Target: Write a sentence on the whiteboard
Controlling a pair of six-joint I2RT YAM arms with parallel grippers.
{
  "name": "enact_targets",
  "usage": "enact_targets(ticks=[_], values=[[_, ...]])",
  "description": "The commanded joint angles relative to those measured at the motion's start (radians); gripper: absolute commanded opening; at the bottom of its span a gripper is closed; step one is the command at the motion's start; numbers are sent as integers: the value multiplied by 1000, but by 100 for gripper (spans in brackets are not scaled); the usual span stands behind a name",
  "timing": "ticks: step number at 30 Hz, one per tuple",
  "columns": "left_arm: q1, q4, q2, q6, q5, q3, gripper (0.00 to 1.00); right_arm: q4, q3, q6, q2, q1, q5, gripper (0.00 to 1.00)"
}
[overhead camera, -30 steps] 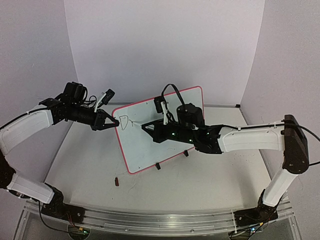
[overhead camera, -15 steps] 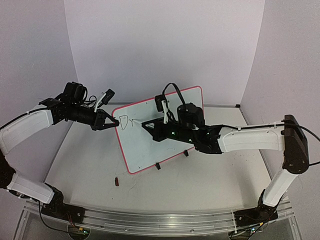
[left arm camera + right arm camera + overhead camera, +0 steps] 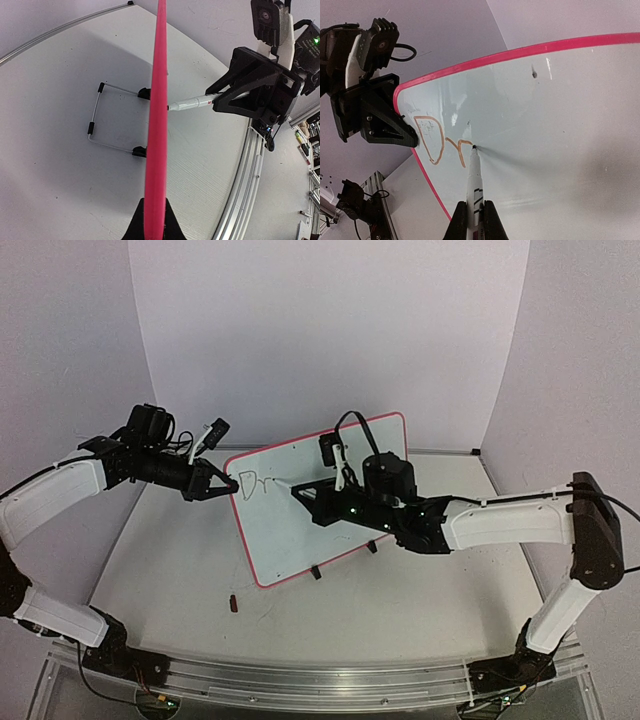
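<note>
The whiteboard stands tilted on the table, white with a thin red frame; it also shows in the right wrist view and edge-on in the left wrist view. My left gripper is shut on its left edge. My right gripper is shut on a white marker pen, its tip touching the board. The sentence reads "Dr" in thin strokes near the board's upper left.
A small dark cap-like object lies on the table in front of the board. The board's wire stand props it from behind. The table's metal rail runs along the near edge.
The "D" has gained an "r" beside it. My right gripper with the pen has shifted slightly right along the board. The left arm has not moved.
</note>
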Motion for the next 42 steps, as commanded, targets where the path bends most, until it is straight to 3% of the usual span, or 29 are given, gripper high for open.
enact_targets(ticks=[1,29,42], values=[[-6,-3,0,26,6,11,0,86,-37,2,-73,-7,-37,0],[-7,-5,1,27,5,11,0,-17,41,5,22,-9,12,0],[-6,-6,1,27,3,11,0,-25,8,10,-24,-15,105,0]])
